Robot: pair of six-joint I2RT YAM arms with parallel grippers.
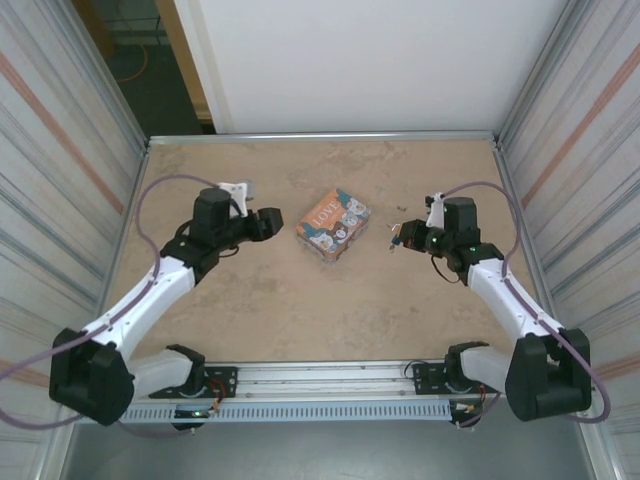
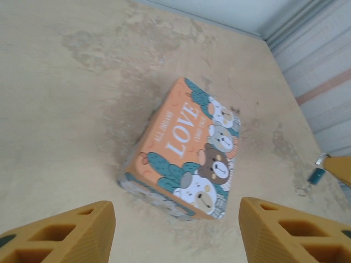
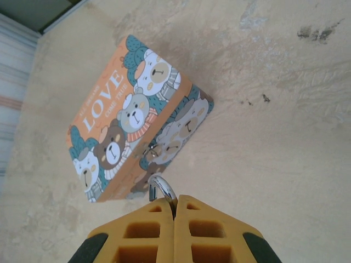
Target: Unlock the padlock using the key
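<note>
The tabletop (image 1: 300,310) is a matt beige, stone-patterned sheet with darker mottled patches. It is framed by thin metal edging and has a slotted aluminium rail (image 1: 330,378) along the near edge. Pale striped fabric curtains close in both sides, and a smooth white panel (image 1: 360,60) stands at the back. Near the middle lies a colourful rectangular tin box (image 1: 333,224) with glossy printed bears and the word "LOVE" on an orange lid, set skewed to the table edges. The left gripper (image 1: 268,222) hovers just left of the tin, its honeycombed yellow fingers (image 2: 82,230) spread wide and holding nothing. The right gripper (image 1: 402,238) sits to the tin's right, apart from it. Its yellow fingers (image 3: 192,230) are pressed together on the tiny blue padlock (image 2: 316,175), held off the surface. The silvery curved metal part (image 3: 163,186) pokes out at the fingertips, while the blue body shows from the left wrist camera.
</note>
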